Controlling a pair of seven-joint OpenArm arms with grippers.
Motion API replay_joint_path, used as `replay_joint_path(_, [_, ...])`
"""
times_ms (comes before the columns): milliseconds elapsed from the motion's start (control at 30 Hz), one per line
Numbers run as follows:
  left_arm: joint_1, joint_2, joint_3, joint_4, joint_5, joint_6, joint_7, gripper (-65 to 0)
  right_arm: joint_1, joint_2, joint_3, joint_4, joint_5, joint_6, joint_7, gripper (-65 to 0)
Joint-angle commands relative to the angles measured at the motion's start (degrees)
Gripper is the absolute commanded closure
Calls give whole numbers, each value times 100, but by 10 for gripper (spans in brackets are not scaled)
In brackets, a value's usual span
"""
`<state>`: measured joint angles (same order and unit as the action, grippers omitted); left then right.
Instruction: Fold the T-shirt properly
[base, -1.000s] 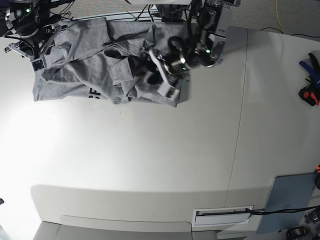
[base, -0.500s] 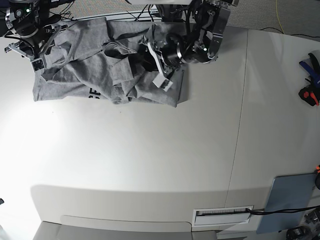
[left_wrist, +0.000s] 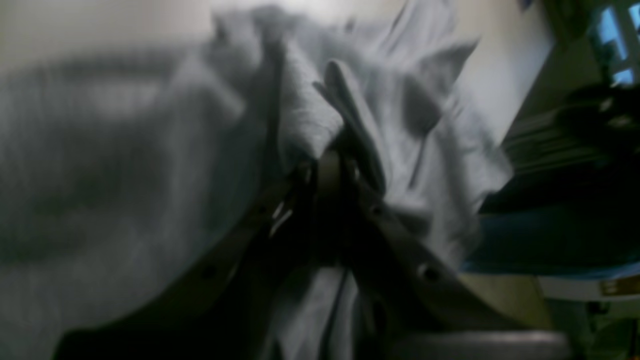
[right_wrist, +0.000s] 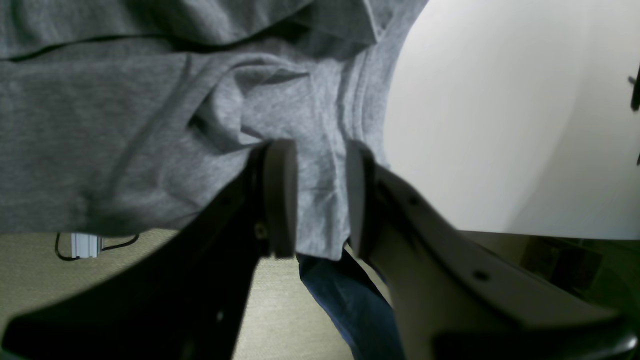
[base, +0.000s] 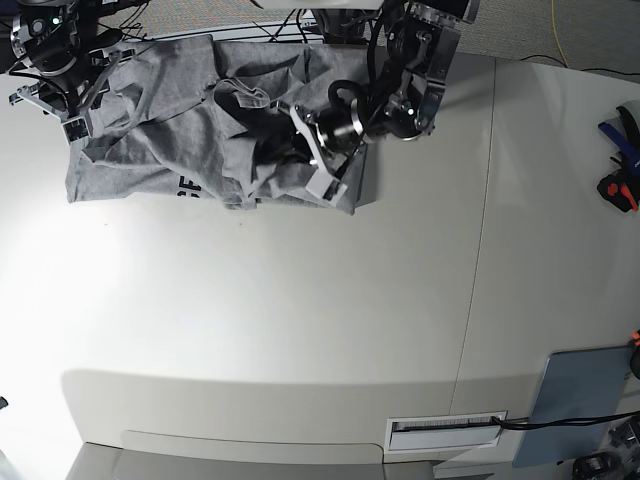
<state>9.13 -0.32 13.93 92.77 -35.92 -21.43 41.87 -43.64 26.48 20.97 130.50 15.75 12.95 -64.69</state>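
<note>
Against the base view of half a second ago, we record the left gripper as having moved further left over the cloth, its light-coloured fingers now drawn together where they stood spread before; the left wrist view shows the jaws pinched on a raised fold of the heather-grey short-sleeved cotton T-shirt, and the ridge of fabric near the collar has shifted with it. The garment lies crumpled, not flat, in the upper left of the base view on the white table, with a fragment of black block lettering showing at its lower edge. The right gripper, in the upper left corner of the base view, sits unchanged: in its wrist view the two pads stand parted on either side of a hanging edge of the grey cloth, and we cannot tell whether they press it. The left wrist view is dark and blurred, so the exact part of the shirt gripped there is not legible to us. The lettering is mostly folded under. At the right edge of the base view we note tools with red and blue handles, cut off by the frame, and a blue-grey flat panel at lower right.
</note>
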Motion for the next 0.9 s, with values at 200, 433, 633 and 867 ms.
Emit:
replay_joint_path(200, [-573,415,251,98,11,-63,-168,0,-33,68,46,83,-33,-33,63,-172])
replay_joint_path(433, [-675,444,1058,96,796,457,-407,0,-33,68,46,83,-33,-33,61,-172])
replay_joint_path(633, [-678,444,1375,96,1244,748,-699,-118,-35,68,48,83,-33,-35,61,-172])
replay_joint_path(867, [-758,444,1403,96,1235,634,-802,-319,-33,70,46,83,-33,-37,61,-172])
